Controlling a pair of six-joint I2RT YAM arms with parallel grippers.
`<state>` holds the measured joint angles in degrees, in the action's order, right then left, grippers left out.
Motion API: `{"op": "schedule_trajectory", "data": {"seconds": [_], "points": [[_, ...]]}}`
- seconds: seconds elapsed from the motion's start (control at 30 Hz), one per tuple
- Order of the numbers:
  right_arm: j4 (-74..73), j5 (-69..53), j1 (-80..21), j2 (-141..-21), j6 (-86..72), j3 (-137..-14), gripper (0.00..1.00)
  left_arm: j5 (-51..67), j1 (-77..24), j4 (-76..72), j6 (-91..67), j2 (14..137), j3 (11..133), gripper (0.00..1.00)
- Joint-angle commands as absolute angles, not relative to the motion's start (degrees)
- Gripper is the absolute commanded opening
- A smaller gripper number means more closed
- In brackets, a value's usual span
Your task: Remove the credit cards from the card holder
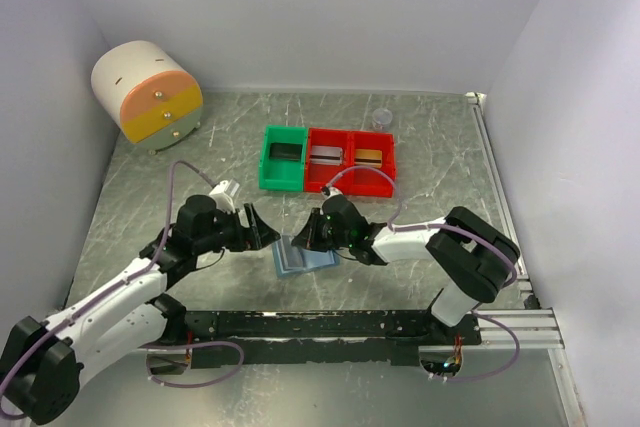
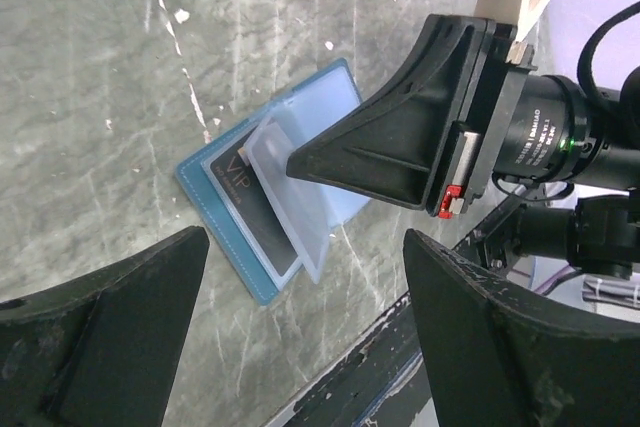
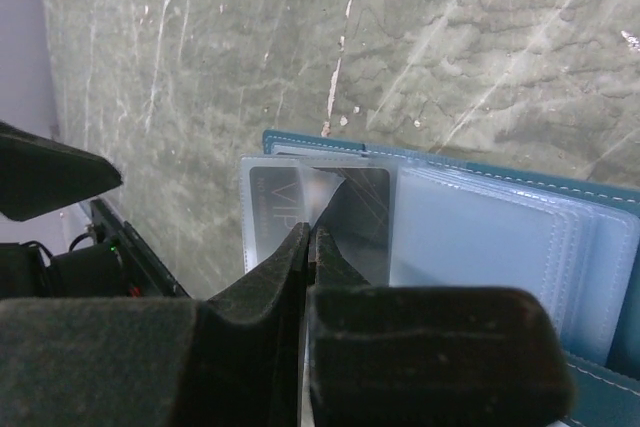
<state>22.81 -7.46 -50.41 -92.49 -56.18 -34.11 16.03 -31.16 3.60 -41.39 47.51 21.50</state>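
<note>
Blue-grey card holder [image 1: 303,263] lies open and flat on the counter [image 1: 430,147], toward the front, between the two arms. We note a dark card [image 2: 255,212] lettered "VIP" in the panel nearer the left arm, under a clear pocket [image 2: 305,222].

Right end effector [image 3: 312,232]: jaws fully closed, tips down on the clear pocket over the dark card. We cannot tell whether a thin leaf is nipped between the tips. The left wrist view shows one leaf standing off the card beside them.

Left end effector [image 1: 264,230]: jaws wide, nothing between them, aimed at the holder from its left end, near but apart.

Key relation: the holder's long axis runs roughly left–right across the counter, so the left arm faces a short end with the card straight ahead. The right arm is nearer, already in contact. We judge the left arm placed to draw the card out.

Hard to read: which pocket edge is open. The stacked clear pockets [image 3: 480,237] on the other panel look empty, but glare hides detail. Green bin [image 1: 268,172] and red bins [image 1: 350,187] behind hold small flat items, too small to identify.
</note>
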Motion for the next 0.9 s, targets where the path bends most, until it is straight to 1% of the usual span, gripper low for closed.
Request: {"op": "schedule_trajectory", "data": {"seconds": [0.0,0.17,0.53,0.7,0.87], "points": [[27.7,-10.2,-49.5,-90.8,-57.6,-32.9,0.0,22.6,-30.8,-4.1,-41.9,51.2,20.0,0.89],[28.0,-10.6,-49.0,-90.7,-57.5,-32.7,0.0,27.1,-30.9,-12.6,-44.7,56.2,17.8,0.76],[28.6,-11.9,-48.3,-91.5,-57.1,-32.5,0.0,25.2,-34.9,-21.2,-47.8,63.7,16.7,0.65],[28.5,-11.9,-48.1,-91.4,-57.3,-32.1,0.0,24.1,-37.7,-23.0,-48.1,68.3,18.0,0.5],[27.7,-11.8,-47.7,-90.6,-57.0,-32.1,0.0,22.9,-38.6,-25.1,-49.4,71.0,17.8,0.42]]}}
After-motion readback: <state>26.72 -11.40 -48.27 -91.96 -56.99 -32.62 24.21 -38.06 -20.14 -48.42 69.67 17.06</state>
